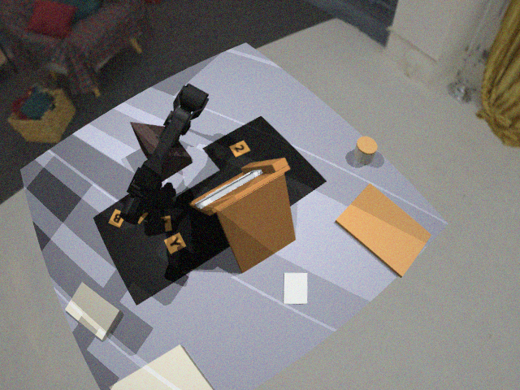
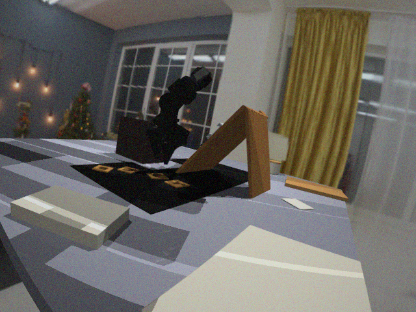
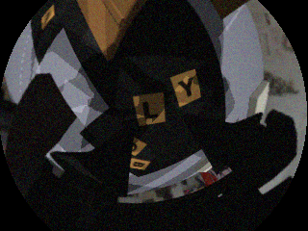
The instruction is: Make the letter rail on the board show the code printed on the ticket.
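Tile L (image 1: 167, 223) (image 2: 156, 175) (image 3: 149, 109) and tile Y (image 1: 175, 243) (image 2: 177, 183) (image 3: 186, 88) lie flat on the black mat (image 1: 138, 272) (image 2: 144, 197). Tile C (image 1: 143, 217) (image 2: 128, 169) (image 3: 139, 145) and tile B (image 1: 116, 218) (image 2: 102, 168) (image 3: 140, 164) lie beyond L. Tile 2 (image 1: 240, 148) (image 3: 47, 17) lies apart, toward the mat's other end. The orange board (image 1: 260, 227) (image 2: 258, 151) (image 3: 108, 24) stands tilted, with the silver rail (image 1: 231, 188) along its top. No tile shows in the rail; the ticket's print is hidden. My gripper (image 1: 162, 214) (image 2: 166, 161) (image 3: 160, 121) is partly open and empty, low over the mat near L.
A dark wedge block (image 1: 145, 136) (image 2: 134, 139) stands beside the arm. An orange slab (image 1: 384, 231) (image 2: 315, 188), a cylinder (image 1: 366, 149), a white card (image 1: 295, 288) (image 2: 297, 203) and a cream block (image 1: 94, 310) (image 2: 70, 214) are on the counter. A larger cream block (image 1: 167, 371) (image 2: 268, 275) is at the near edge.
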`<state>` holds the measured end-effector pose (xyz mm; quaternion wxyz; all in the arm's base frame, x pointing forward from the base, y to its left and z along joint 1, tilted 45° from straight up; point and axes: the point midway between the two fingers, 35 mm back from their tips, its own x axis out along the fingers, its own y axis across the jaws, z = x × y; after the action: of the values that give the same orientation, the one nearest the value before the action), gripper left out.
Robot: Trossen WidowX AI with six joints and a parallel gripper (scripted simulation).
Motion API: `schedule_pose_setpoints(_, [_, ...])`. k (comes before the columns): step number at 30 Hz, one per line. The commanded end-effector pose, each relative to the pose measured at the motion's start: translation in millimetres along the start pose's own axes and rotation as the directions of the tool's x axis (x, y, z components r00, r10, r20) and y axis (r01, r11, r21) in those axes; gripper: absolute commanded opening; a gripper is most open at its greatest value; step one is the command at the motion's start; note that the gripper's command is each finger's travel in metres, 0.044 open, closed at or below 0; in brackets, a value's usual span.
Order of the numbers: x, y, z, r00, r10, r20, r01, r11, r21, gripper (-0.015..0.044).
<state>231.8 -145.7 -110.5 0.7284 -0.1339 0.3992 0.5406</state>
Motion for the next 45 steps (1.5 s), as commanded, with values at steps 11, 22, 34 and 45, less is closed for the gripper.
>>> schedule_pose_setpoints(11, [34,7,-1,1.000,0.016,0.006,-0.016,1.000,0.011,0.0340])
schedule_pose_setpoints(22, [34,7,-1,1.000,0.016,0.006,-0.016,1.000,0.011,0.0340])
schedule_pose_setpoints(34, [34,7,-1,1.000,0.016,0.006,-0.016,1.000,0.011,0.0340])
schedule_pose_setpoints(45, [42,7,-1,1.000,0.016,0.006,-0.016,1.000,0.011,0.0340])
